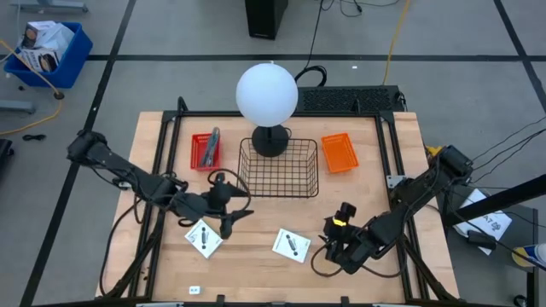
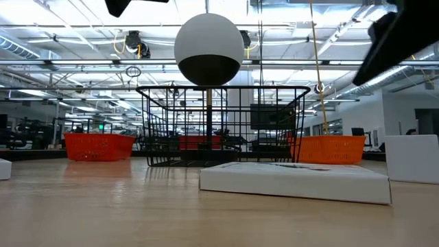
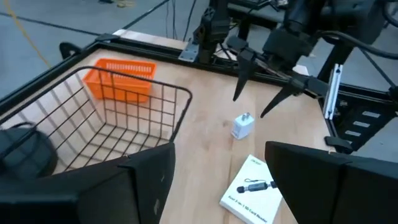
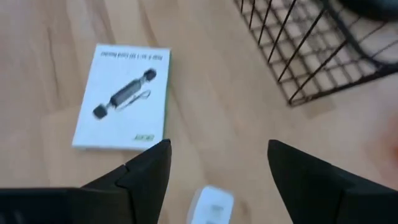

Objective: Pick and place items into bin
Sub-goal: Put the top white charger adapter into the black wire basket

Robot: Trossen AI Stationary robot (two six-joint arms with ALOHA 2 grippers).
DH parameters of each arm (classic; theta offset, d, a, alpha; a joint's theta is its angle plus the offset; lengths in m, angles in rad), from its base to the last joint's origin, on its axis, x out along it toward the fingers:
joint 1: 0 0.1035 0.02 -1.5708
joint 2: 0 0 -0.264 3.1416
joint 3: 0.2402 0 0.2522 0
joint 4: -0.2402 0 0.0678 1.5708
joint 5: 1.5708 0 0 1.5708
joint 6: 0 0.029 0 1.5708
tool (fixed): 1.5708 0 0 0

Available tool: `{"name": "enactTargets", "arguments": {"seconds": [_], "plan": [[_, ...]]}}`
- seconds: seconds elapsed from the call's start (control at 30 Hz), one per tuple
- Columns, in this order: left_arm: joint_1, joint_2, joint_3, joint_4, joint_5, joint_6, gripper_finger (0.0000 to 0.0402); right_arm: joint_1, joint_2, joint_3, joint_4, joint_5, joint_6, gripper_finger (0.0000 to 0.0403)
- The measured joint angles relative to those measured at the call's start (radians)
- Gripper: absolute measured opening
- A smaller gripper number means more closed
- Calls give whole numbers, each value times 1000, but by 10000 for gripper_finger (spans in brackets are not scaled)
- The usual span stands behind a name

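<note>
Wooden tabletop (image 1: 256,264) carrying scattered items. Right gripper (image 4: 214,163) hovering wide open, empty, small white plug (image 4: 211,205) lying directly beneath between fingers (left gripper (image 1: 232,203) open, farther off).

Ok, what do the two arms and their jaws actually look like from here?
Both arms are dark, nearly black, jointed links with black cables looping along them. The left gripper ends in slim, pointed black jaws. The right gripper carries a small yellow-green mark on its wrist housing, and its jaws taper to points too. In the wrist views each arm's own jaws show as broad, matte black wedges.
</note>
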Motion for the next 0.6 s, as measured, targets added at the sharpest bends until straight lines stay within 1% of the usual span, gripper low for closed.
{"name": "enactTargets", "arguments": {"seconds": [0.17,0.33,0.43,0.6], "plan": [[0,34,0,37,3,2,255,8,5,-14,-15,-47,61,258],[-1,33,0,37,3,-16,255,11,7,-103,11,-112,125,255],[-6,33,0,55,3,-21,255,10,7,-168,84,-131,157,256],[-9,33,0,60,3,-17,255,10,7,-258,250,-154,158,253]]}}
